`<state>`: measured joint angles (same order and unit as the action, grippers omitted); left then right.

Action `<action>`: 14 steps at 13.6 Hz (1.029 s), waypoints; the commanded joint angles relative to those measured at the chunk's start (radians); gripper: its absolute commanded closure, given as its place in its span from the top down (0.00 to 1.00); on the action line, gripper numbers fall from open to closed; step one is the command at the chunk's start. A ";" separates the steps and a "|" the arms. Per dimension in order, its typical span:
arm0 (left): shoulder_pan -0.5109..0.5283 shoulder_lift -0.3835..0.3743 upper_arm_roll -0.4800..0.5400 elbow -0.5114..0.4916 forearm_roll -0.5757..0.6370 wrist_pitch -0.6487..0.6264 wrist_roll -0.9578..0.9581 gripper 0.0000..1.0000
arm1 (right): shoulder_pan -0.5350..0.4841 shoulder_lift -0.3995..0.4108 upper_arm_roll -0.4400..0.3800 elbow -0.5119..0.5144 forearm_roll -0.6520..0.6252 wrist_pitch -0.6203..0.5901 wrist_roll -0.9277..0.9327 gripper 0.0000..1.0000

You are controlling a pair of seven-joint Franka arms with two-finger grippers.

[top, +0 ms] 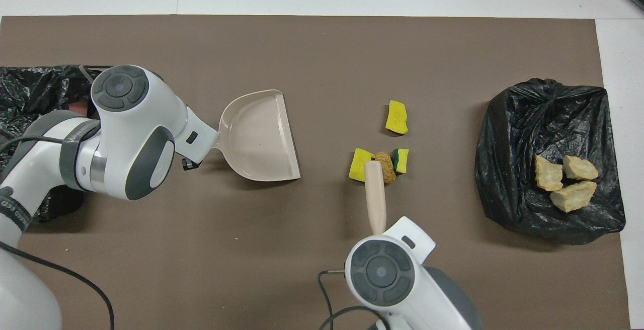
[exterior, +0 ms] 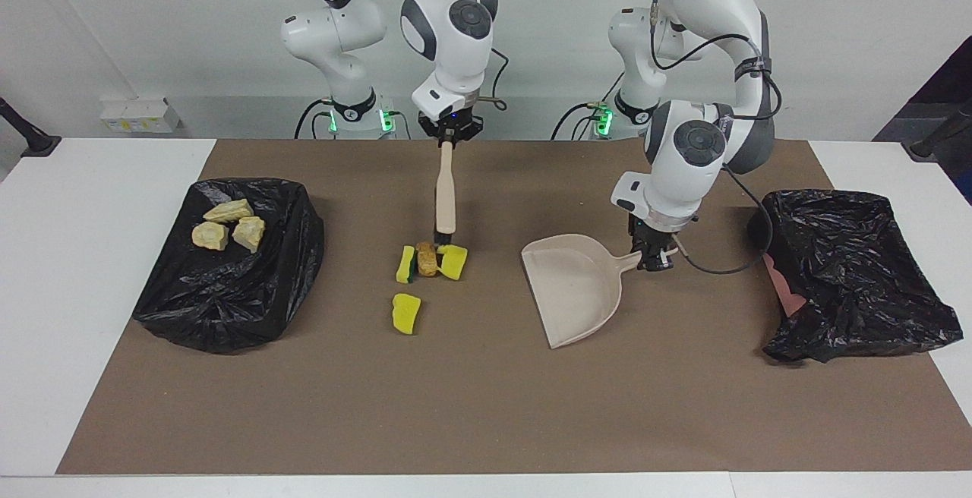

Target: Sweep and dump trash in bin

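Observation:
Three yellow sponge pieces (exterior: 405,313) (top: 396,117) and a brown lump (exterior: 427,258) (top: 387,167) of trash lie mid-mat. My right gripper (exterior: 449,136) is shut on the handle of the beige brush (exterior: 445,194) (top: 375,196), whose black bristles hang in the air over the lump's edge. My left gripper (exterior: 651,258) is shut on the handle of the beige dustpan (exterior: 573,285) (top: 261,136), low over the mat, its mouth facing the scraps across a gap. Three tan chunks (exterior: 228,226) (top: 566,179) lie on the black-bagged bin (exterior: 228,293) (top: 548,113).
A second black bag (exterior: 850,270) (top: 30,98) with something pink showing at its edge lies at the left arm's end, close to the left arm's elbow. A brown mat (exterior: 471,407) covers the white table.

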<state>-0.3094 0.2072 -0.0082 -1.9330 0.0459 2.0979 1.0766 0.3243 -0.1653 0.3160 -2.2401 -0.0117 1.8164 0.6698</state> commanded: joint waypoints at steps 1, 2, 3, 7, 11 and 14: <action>-0.011 -0.069 0.007 -0.090 0.026 0.039 0.016 0.00 | -0.112 0.015 0.012 -0.009 -0.141 -0.029 -0.067 0.00; -0.017 -0.072 0.005 -0.106 0.026 0.044 0.014 0.00 | -0.141 0.018 0.012 -0.010 -0.189 -0.031 -0.097 0.00; -0.045 -0.072 0.007 -0.127 0.026 0.054 0.011 0.00 | -0.177 0.023 0.012 -0.012 -0.209 -0.029 -0.126 0.00; -0.080 -0.110 0.007 -0.198 0.026 0.088 0.005 0.00 | -0.255 0.047 0.018 -0.030 -0.205 -0.020 -0.217 0.00; -0.089 -0.123 0.007 -0.221 0.026 0.108 0.002 0.00 | -0.197 0.107 0.020 -0.038 -0.062 0.098 -0.225 0.00; -0.089 -0.121 0.007 -0.221 0.026 0.123 0.002 0.00 | -0.154 0.147 0.021 -0.033 -0.031 0.185 -0.217 0.00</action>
<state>-0.3855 0.1162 -0.0113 -2.1098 0.0539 2.1901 1.0795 0.1605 -0.0316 0.3334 -2.2768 -0.0756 1.9584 0.4661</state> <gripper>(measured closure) 0.687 0.731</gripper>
